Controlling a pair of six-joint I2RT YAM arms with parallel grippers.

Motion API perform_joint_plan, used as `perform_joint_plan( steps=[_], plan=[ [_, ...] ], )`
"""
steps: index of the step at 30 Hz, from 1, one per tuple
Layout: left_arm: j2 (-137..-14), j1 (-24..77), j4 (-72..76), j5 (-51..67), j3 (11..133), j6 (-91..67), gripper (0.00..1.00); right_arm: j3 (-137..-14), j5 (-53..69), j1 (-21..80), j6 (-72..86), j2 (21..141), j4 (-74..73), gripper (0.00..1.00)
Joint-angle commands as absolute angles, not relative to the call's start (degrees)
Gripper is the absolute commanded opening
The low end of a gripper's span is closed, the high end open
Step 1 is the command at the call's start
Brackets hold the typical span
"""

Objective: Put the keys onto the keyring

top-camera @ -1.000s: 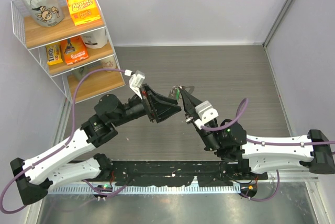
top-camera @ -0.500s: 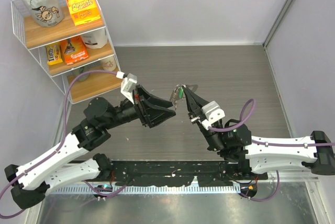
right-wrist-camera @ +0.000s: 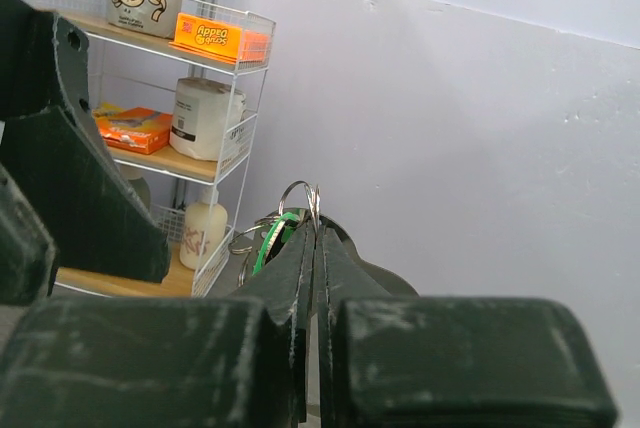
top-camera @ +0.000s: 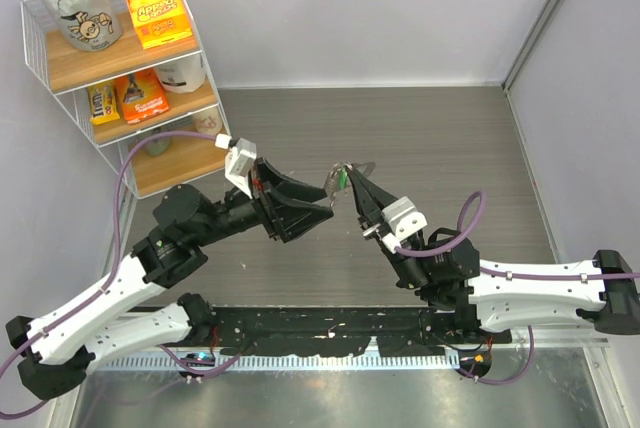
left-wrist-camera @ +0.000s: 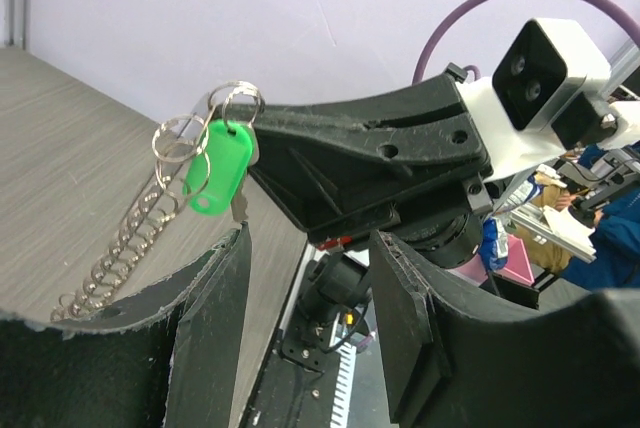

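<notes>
1. The wire shelf (top-camera: 120, 78) stands at the table's far left corner; its package labels are mostly too small to read.
2. The left gripper (top-camera: 328, 204) has its jaws apart and grasps nothing; its tips are just beside the right gripper (top-camera: 348, 181).
3. The right gripper is clenched on the top ring of the keyring (left-wrist-camera: 130, 238), holding it in the air above the table.
4. The keyring's chain hangs slack; its lower end is hidden behind a left finger (left-wrist-camera: 215, 338).
5. The key (left-wrist-camera: 218, 170) hangs at the ring by its green head, which hides most of the blade.

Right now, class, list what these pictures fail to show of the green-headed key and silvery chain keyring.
Left wrist view: lower end of the silvery chain keyring, hidden behind the left gripper.
Right wrist view: most of the green-headed key, hidden behind the shut right gripper.
Top view: whether the key is threaded; too small.
</notes>
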State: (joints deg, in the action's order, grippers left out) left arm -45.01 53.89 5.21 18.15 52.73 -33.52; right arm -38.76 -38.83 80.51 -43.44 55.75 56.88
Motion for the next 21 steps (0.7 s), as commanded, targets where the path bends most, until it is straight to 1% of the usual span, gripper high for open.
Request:
perform_joint_plan(
  steps=[1, 10, 21],
  plan=[
    [-45.5, 54.1, 6.2, 16.9, 56.8, -30.3, 0.56, -39.6, -36.6, 80.5, -44.4, 54.9, 58.5, 0.05],
    [-47.2, 54.1, 5.9, 15.5, 60.5, -27.2, 0.56, -39.4, -34.3, 80.6, -43.4, 53.5, 55.4, 0.05],
    [-49.5, 54.1, 4.9, 13.4, 61.7, -25.8, 0.56, -38.9, -32.3, 80.6, -42.6, 51.8, 53.4, 0.05]
  ],
)
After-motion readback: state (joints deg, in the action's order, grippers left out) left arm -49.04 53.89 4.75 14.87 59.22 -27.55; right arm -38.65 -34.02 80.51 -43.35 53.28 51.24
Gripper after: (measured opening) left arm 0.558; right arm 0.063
